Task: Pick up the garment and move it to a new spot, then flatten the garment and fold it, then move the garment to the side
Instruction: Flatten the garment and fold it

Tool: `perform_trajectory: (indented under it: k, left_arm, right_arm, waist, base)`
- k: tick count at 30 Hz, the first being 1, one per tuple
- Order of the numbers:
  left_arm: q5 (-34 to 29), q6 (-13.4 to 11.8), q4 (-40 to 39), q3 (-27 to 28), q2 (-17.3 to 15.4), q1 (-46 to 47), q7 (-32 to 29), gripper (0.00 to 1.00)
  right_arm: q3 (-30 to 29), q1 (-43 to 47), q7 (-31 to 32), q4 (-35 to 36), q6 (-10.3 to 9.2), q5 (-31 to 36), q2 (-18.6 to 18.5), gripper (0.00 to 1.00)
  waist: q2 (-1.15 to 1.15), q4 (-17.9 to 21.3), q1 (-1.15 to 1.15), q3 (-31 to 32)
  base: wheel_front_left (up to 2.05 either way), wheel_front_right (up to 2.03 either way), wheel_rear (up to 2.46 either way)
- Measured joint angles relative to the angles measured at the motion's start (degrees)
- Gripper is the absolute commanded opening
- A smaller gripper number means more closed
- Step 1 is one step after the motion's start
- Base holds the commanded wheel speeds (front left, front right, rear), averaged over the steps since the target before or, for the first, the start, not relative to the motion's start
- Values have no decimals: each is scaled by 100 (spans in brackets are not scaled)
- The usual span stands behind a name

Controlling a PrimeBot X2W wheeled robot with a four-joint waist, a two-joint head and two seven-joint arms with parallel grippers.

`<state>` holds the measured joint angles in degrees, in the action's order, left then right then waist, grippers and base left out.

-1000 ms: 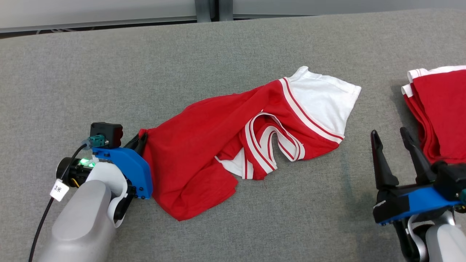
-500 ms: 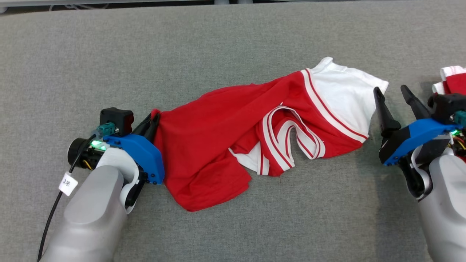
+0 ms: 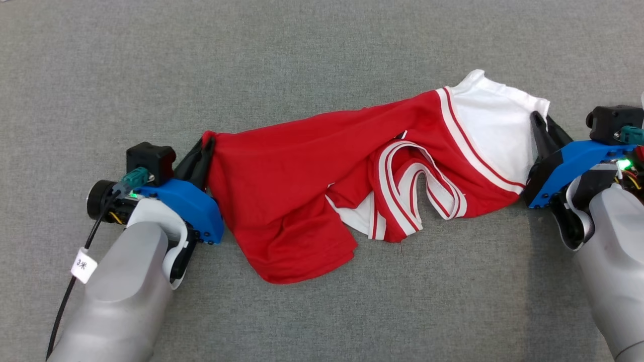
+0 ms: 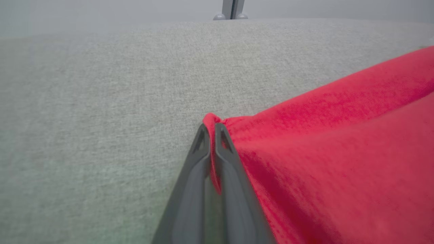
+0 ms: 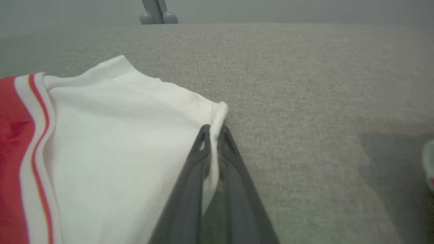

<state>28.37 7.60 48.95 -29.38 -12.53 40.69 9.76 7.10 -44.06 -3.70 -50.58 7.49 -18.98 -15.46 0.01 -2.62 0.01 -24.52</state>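
Garment [image 3: 302, 176] lies crumpled across the grey bench [image 3: 302, 50], my left hand [image 3: 205, 146] still pinching its red corner. My right hand [image 3: 542, 120], open and well apart from it a second ago, now grips the white sleeve [image 3: 495, 125] by its edge.
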Motion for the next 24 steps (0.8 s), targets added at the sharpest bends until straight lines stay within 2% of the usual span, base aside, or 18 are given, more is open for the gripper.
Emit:
perform_trajectory:
  k: [3, 7, 10, 14, 19, 24]
  left_arm:
    - [23, -73, -89, 92, -101, -66, 267, 0]
    - [-35, -297, -611, 264, -260, -171, 460, 0]
    - [-131, -516, -1213, 446, -460, -361, 506, 0]
    - [-379, -835, -2337, 730, -797, -596, 524, 0]
    - [-597, -1270, -3838, 979, -1203, -921, 464, 0]
    - [-800, -1631, -5241, 1250, -1631, -918, -12, 0]
  right_arm:
    - [153, -4, -407, 44, 0, -108, -4, 0]
    - [297, 37, -880, 448, 0, -204, -64, 0]
    - [333, 186, -1026, 1018, 0, -231, -171, 0]
    - [222, 414, -1082, 2116, 0, -179, -348, 0]
    - [-109, 621, -793, 3619, 0, -153, -438, 0]
    - [-590, 642, -65, 5045, 0, -27, -505, 0]
  waist:
    - [1, 1, 1, 129]
    - [0, 6, -1, 397]
    - [0, 32, 0, 633]
    - [-1, 93, -2, 958]
    - [-1, 166, -2, 1391]
    - [-2, 216, -3, 1791]
  base:
    - [0, 0, 0]
    - [0, 0, 0]
    - [0, 0, 0]
    - [0, 0, 0]
    - [0, 0, 0]
    - [0, 0, 0]
